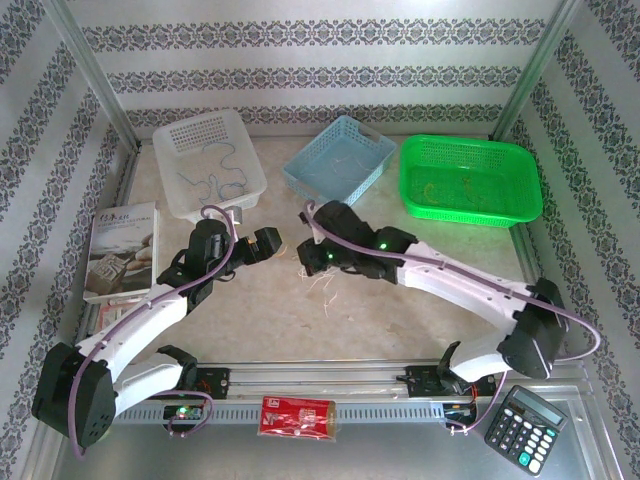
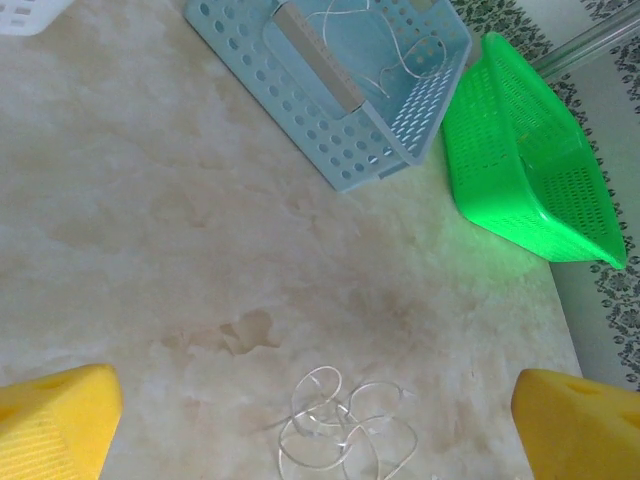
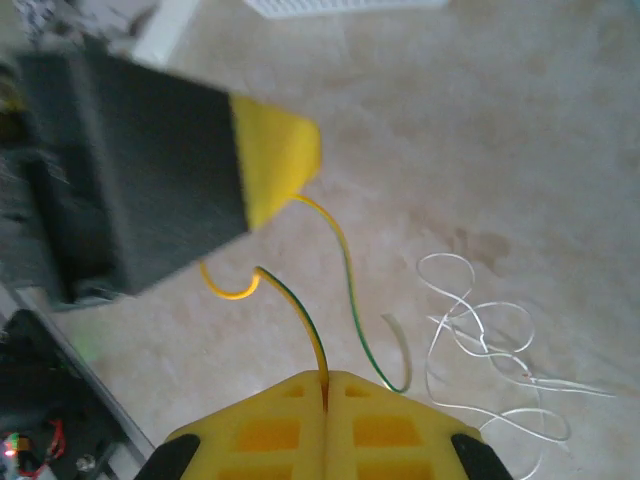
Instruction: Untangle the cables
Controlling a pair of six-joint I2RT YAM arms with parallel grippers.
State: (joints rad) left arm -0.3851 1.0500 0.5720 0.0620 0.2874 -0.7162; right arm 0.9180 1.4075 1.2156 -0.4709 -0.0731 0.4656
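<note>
- The right fingers [image 3: 270,430] are pressed together and pinch one end of a yellow-green wire [image 3: 352,290], which hangs clear of the table [image 3: 540,120].
- From the pinch the yellow-green wire curls upward and passes close by the yellow tip of one of the left fingers [image 3: 280,160]. Whether it touches that tip cannot be told.
- The left fingers are spread wide and hold nothing.
- A loose tangle of thin white wires [image 2: 340,435] lies flat on the table. In the left wrist view it sits between the two spread tips.
- In the right wrist view the white wires lie just beside the right fingers, apart from the yellow-green wire.
- From above, the two arms meet near the middle of the table, their ends close together.
- At the back left stands a white basket [image 1: 172,205] with dark blue wires [image 1: 215,180] curled inside.
- A blue basket [image 2: 300,120] sits at the back centre, with a few pale strands in it.
- A green basket [image 2: 530,170] stands just beside the blue basket, at the back right.
- A booklet [image 1: 122,250] lies by the left edge.
- A red packet [image 1: 297,415] and a calculator [image 1: 525,428] lie along the near edge.
</note>
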